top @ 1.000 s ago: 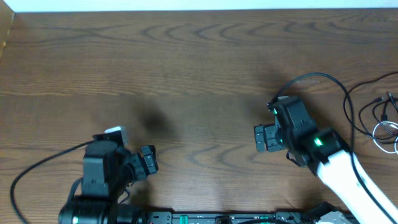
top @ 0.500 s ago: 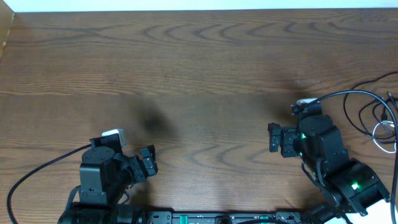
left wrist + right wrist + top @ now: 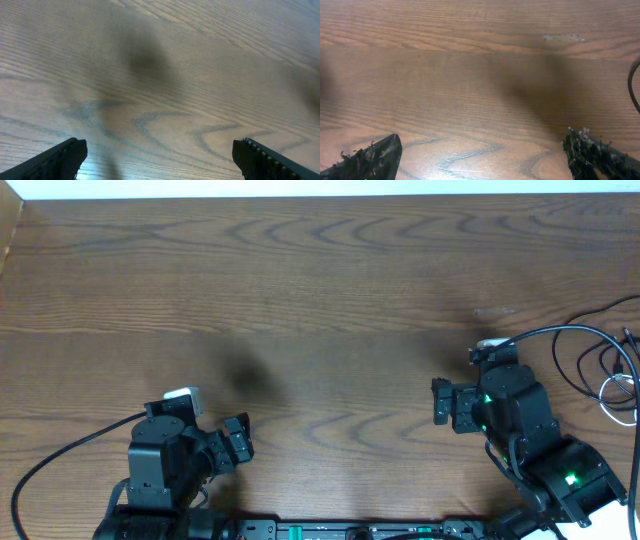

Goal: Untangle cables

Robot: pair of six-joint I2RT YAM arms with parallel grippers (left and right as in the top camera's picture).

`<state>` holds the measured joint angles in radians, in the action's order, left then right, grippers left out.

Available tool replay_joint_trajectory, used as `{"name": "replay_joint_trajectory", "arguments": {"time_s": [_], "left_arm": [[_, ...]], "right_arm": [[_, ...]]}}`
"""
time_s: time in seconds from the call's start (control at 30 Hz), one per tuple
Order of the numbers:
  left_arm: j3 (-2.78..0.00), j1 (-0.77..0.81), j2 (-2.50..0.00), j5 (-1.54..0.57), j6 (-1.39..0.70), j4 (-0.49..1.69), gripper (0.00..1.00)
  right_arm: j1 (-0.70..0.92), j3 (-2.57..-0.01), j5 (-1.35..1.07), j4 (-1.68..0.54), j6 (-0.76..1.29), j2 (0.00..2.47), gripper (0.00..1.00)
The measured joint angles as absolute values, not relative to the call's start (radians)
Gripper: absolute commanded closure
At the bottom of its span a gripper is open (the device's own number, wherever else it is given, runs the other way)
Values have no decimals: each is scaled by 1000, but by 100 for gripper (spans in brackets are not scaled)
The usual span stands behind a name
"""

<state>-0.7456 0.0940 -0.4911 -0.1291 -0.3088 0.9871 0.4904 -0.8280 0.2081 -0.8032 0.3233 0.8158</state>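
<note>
- The left arm sits folded low at the near-left edge of the table (image 3: 320,280). Its left gripper (image 3: 240,438) points right, toward the middle of the wooden top.
- In the left wrist view, the left gripper (image 3: 160,152) has its jaws spread wide. Only bare wood grain lies between them, so it grips nothing.
- The right arm is folded at the near-right, its wrist bent so the right gripper (image 3: 440,402) faces left, toward the other arm.
- In the right wrist view, the right gripper (image 3: 480,145) is likewise spread wide and empty, hanging over bare wood.
- The cables lie at the far-right edge of the table, well apart from both grippers. There are thin black cords (image 3: 583,365) in loose loops and a white cord (image 3: 620,383) beside them.
- A thicker black wire (image 3: 560,330) arcs from the right arm over that area.
- A black curve (image 3: 635,85) shows at the right edge of the right wrist view. I cannot tell whether it is a cable or the arm's wire.
- Against a second ago, the right arm has drawn back and folded. Its white forearm no longer stretches diagonally, and the gripper sits slightly further right.
- The left arm has barely moved.
- From half a second ago, nothing differs, and the cables lie where they lay.
</note>
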Motion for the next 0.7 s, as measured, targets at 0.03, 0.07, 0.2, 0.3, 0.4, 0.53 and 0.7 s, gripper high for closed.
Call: {"name": "replay_joint_trajectory", "arguments": {"time_s": [0.03, 0.07, 0.2, 0.3, 0.4, 0.53, 0.7], "left_arm": [[-746, 94, -491, -129, -309, 987, 1], [-746, 94, -491, -129, -309, 987, 1], [-746, 94, -491, -129, -309, 988, 1], [-746, 94, -491, -129, -309, 987, 1], [-746, 94, -491, -129, -309, 987, 1], [-746, 94, -491, -129, -309, 988, 1], [-746, 94, -491, -129, -309, 988, 1]], "right_arm": [[490, -828, 210, -804, 323, 816, 1], [490, -828, 212, -812, 323, 816, 1], [489, -825, 214, -824, 326, 811, 1], [464, -821, 213, -793, 319, 797, 1], [406, -803, 201, -696, 279, 773, 1], [294, -732, 123, -518, 200, 720, 1], [181, -600, 34, -310, 159, 633, 1]]}}
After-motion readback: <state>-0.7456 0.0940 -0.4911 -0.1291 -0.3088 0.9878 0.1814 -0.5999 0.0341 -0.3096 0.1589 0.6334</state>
